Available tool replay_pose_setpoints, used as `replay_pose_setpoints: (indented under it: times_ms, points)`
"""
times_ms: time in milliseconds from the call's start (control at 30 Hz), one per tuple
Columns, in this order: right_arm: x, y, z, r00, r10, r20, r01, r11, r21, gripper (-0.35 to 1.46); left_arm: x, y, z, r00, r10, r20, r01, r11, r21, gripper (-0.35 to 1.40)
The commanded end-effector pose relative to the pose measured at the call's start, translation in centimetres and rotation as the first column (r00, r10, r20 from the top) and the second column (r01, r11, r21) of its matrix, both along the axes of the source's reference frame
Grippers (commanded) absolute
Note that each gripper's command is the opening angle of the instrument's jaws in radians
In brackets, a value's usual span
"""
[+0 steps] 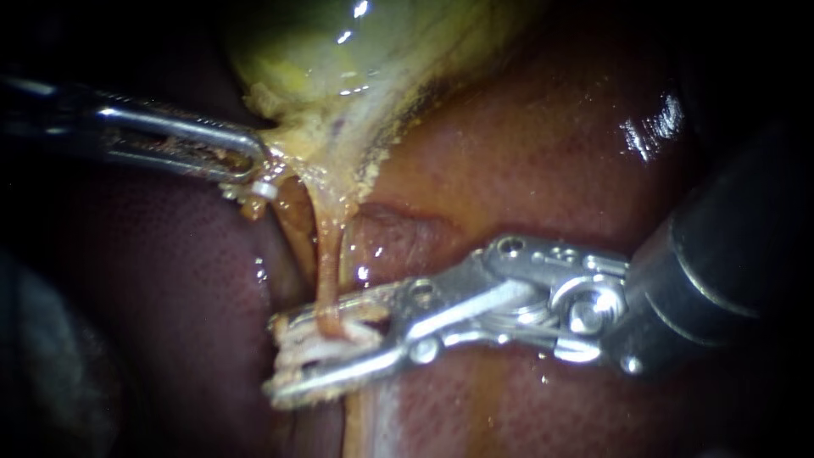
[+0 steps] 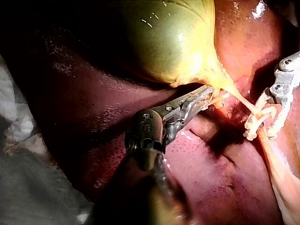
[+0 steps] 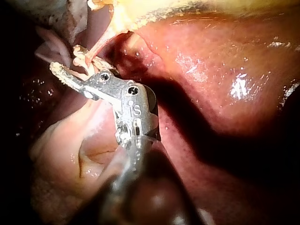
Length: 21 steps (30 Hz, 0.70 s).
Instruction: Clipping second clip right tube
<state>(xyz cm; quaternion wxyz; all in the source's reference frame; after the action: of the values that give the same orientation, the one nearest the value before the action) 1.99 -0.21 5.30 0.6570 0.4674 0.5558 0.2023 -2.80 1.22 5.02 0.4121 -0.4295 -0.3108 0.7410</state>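
Nearest, my right instrument (image 1: 275,358), a dark shaft with two long slim jaws, has its jaws parted astride the right tube (image 1: 327,284), a thin orange-tan strand. Pale clip-like material lies between them; whether it grips the tube is unclear. Farther back, my left instrument (image 1: 254,165) is clamped on the yellow-green gallbladder (image 1: 339,68), above the dark red liver (image 1: 543,153). The clip seems placed, not closed; next calls for a square, firm squeeze.

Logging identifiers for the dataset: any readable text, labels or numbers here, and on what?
Wrist of the right instrument: small mark, too blurred to read.
Wrist of the left instrument: small mark, too blurred to read.
No text on the gallbladder or the liver.
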Motion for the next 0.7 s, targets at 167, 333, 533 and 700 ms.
replay_pose_setpoints:
  times_ms: [167, 333, 533, 700]
  points:
    - [-0.01, 0.0, 0.0, 1.0, -0.005, 0.007, 0.005, 1.0, 0.003, -0.07, 0.0, 0.0, 0.0, 1.0, 0.0, 0.0, 0.0, 1.0, 0.0, -0.35]
    - [-0.06, 0.0, -0.01, 0.9993, -0.013, 0.035, 0.011, 0.998, 0.062, -0.35, 0.0, 0.0, 0.0, 1.0, 0.0, 0.0, 0.0, 1.0, 0.0, -0.35]
    - [-0.07, -0.01, 0.0, 0.9989, -0.017, 0.045, 0.014, 0.998, 0.069, -0.35, 0.0, 0.0, 0.0, 1.0, 0.0, 0.0, 0.0, 1.0, 0.0, -0.35]
    - [-0.07, -0.01, 0.02, 0.9988, -0.017, 0.045, 0.014, 0.998, 0.069, -0.35, 0.01, 0.01, 0.02, 1.0, 0.0, 0.0, 0.0, 1.0, 0.0, -0.35]
